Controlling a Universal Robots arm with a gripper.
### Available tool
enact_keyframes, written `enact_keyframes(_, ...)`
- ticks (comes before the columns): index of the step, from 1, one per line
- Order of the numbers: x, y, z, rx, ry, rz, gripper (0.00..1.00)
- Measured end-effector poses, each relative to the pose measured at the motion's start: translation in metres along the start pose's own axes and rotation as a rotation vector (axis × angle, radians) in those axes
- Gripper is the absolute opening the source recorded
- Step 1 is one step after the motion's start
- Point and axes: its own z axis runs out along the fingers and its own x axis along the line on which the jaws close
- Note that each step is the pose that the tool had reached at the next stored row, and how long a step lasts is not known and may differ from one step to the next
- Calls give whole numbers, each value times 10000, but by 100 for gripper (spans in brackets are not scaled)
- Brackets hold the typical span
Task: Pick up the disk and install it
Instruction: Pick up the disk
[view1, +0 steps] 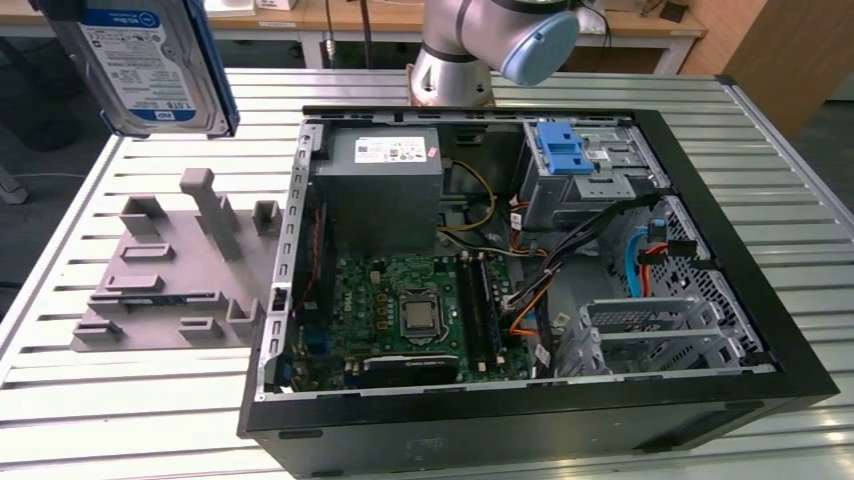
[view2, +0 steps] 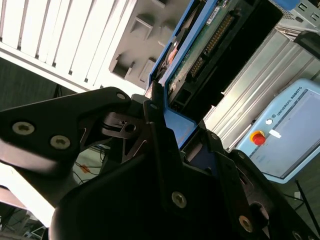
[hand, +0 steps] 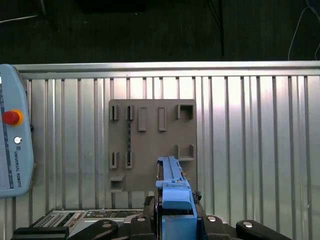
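Hanging aloft, end effector (hand: 174, 199) clamps labelled disk (view1: 147, 65).

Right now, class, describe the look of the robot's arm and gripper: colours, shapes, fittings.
The arm is a silver-grey tube with a rounded pale blue joint cap. The gripper is matt black, built of angular linked plates held by silver screw heads.

Disk (view1: 150, 62) hangs in open air over fixture plate (view1: 171, 285), upright pegs (view1: 200, 205) below; case (view1: 534, 425) top open, cables (view1: 594, 232) cross bay beside drive cage (view1: 621, 178).
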Motion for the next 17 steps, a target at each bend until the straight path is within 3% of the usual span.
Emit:
enact_keyframes(3, 46, -29, 0, 1, -1, 0, 37)
enact_keyframes(11, 94, -209, -4, 0, 0, -1, 37)
enact_keyframes(17, 151, -282, -4, 1, 0, 1, 37)
